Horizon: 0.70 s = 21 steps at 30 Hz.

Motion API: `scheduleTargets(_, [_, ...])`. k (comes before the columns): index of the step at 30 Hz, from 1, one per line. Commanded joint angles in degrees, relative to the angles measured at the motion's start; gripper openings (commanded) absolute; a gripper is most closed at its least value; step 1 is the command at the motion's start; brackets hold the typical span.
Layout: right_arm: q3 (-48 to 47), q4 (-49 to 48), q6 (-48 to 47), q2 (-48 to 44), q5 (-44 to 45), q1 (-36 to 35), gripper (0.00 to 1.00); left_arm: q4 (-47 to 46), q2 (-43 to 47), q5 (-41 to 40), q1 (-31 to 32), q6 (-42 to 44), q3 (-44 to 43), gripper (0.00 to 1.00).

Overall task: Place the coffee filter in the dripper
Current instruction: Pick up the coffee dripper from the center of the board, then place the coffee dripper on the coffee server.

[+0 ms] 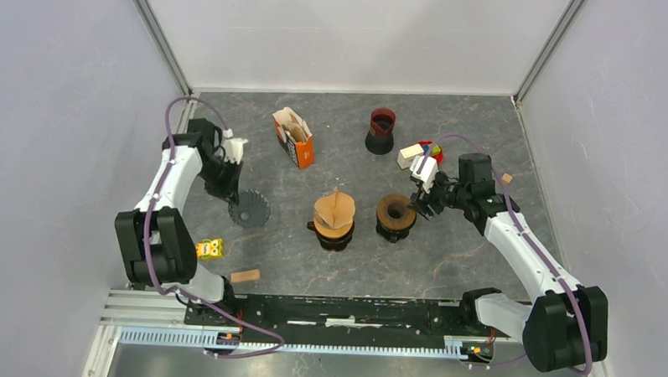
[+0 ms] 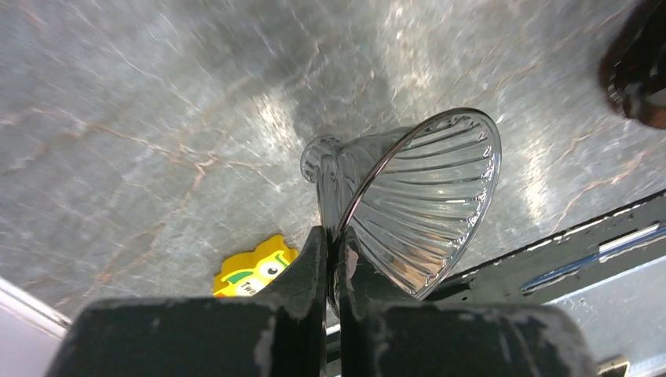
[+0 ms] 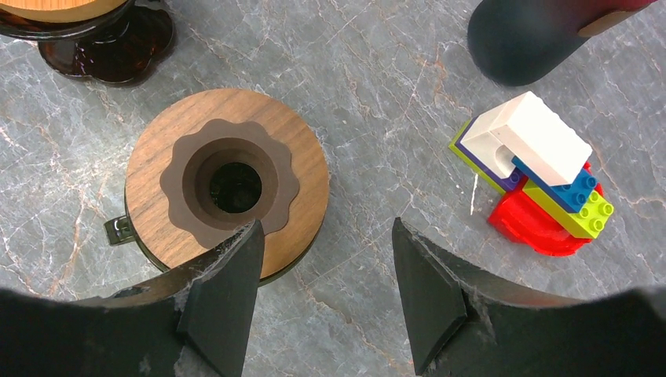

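Dripper (image 1: 250,209), seen from above, sat near the table's (image 1: 467,134) left edge, grasped by the left gripper (image 1: 234,193); the filter (image 1: 336,207) stood mid-table, its seat unclear. Left wrist: jaws clamped the dripper's tilted glass rim. Right wrist: right gripper (image 3: 326,236) gaped beside a wooden ring (image 3: 228,184), its near edge hidden.

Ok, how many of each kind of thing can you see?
Drippers: 3
Paper filter in one dripper: 1
Filter box: 1
Dark red cup: 1
Tan blocks: 2
Toys: 2
Total: 10
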State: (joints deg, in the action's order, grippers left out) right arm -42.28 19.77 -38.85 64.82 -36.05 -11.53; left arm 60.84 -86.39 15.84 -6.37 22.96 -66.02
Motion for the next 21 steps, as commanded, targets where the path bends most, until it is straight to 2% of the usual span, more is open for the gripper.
scheduleTargets(1, [0.23, -1.57, -0.01, -1.75, -0.16, -0.11, 0.67, 2.40, 0.82, 5.65, -0.22, -3.21, -10.93, 0.02])
scheduleTargets(9, [-2.06, -0.76, 0.45, -2.11, -0.90, -0.15, 0.67, 7.37, -6.61, 10.58, 5.66, -10.91, -35.06, 0.02])
scheduleTargets(18, [-9.96, 7.91, -4.98, -3.29, -1.39, -0.11, 0.69, 10.00, -21.22, 12.78, 22.96, -19.19, -62.24, 0.02])
scheduleTargets(21, [-11.75, 11.62, -7.29, -4.67, -2.00, -0.16, 0.69, 10.16, -25.14, 12.80, 28.56, -20.06, -67.42, 0.02])
